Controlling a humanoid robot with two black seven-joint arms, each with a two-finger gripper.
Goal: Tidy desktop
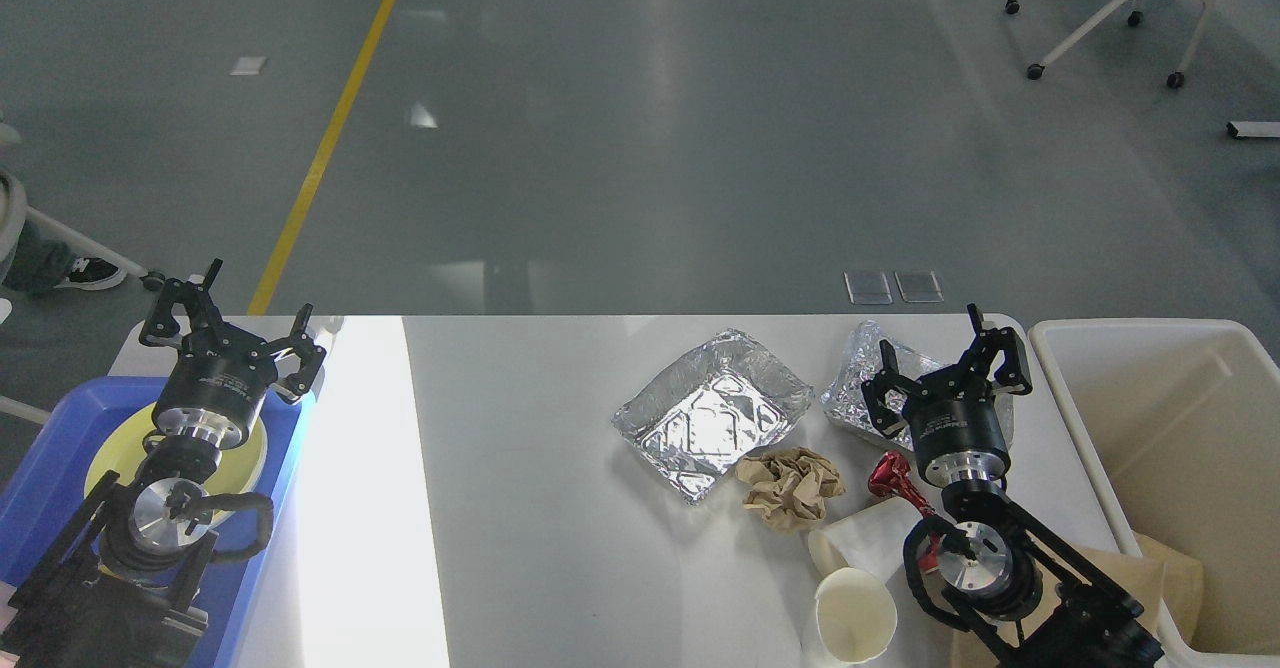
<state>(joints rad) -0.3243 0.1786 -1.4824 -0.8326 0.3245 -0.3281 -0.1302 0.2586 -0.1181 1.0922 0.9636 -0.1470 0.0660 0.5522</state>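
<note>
The bench [560,548] carries two foil trays near its far edge, one paper ball [790,486] and two paper cups toward the right. The left pincer [232,333] and right pincer [944,360] both point away, fingers spread, empty.

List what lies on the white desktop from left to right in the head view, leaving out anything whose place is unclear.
Blue plastic tray holding a round yellow plate → open square foil tray → crumpled brown paper ball → red metal object → cream rectangular bin off the desktop's right end.
</note>
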